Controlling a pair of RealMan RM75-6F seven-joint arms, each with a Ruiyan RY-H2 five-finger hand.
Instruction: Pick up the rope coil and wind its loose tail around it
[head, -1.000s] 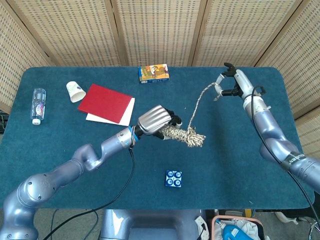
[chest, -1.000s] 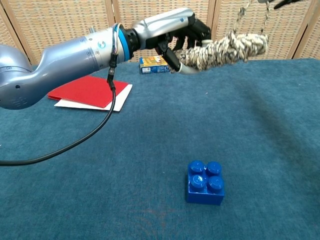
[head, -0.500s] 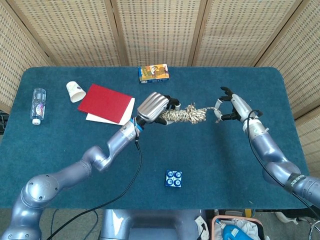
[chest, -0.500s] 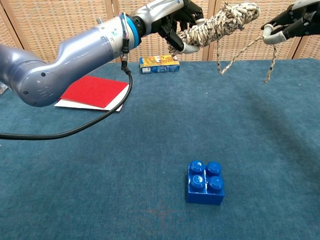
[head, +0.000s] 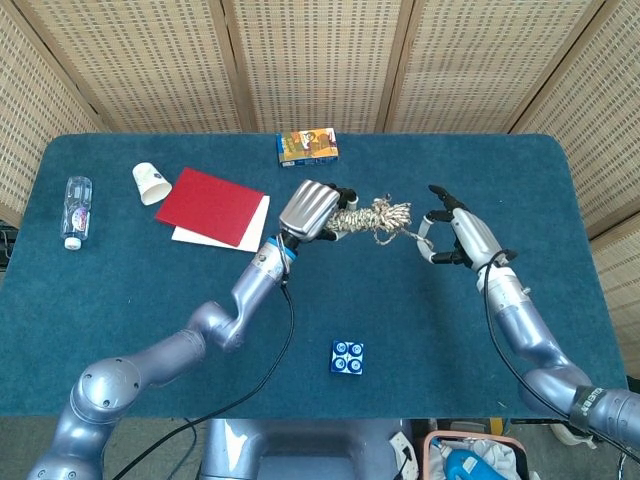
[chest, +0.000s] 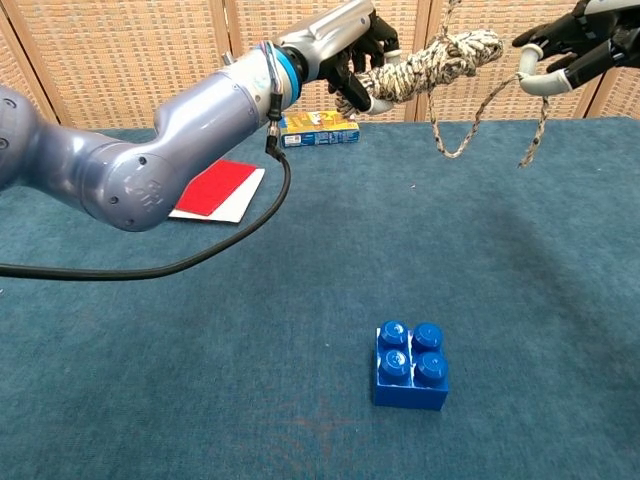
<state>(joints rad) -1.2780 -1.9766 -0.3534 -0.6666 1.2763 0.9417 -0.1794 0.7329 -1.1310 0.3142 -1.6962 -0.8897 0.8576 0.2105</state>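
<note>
My left hand (head: 310, 210) grips one end of the beige rope coil (head: 372, 218) and holds it level, well above the table. In the chest view the left hand (chest: 355, 50) sits at the top centre, with the coil (chest: 435, 62) pointing right. The loose tail (chest: 455, 148) sags in a loop below the coil and rises to my right hand (chest: 575, 45). That right hand (head: 455, 238), just right of the coil, pinches the tail while its other fingers are spread. The tail's free end dangles below it.
A blue toy brick (head: 347, 357) lies on the blue table (head: 470, 350) near the front centre. A red book (head: 210, 205) on white paper, a paper cup (head: 150, 183) and a bottle (head: 76, 211) lie at the left. A small box (head: 307, 146) lies at the back.
My left hand has carried the coil back toward the table's middle. My right hand has come forward and left toward the coil, so the tail now hangs slack.
</note>
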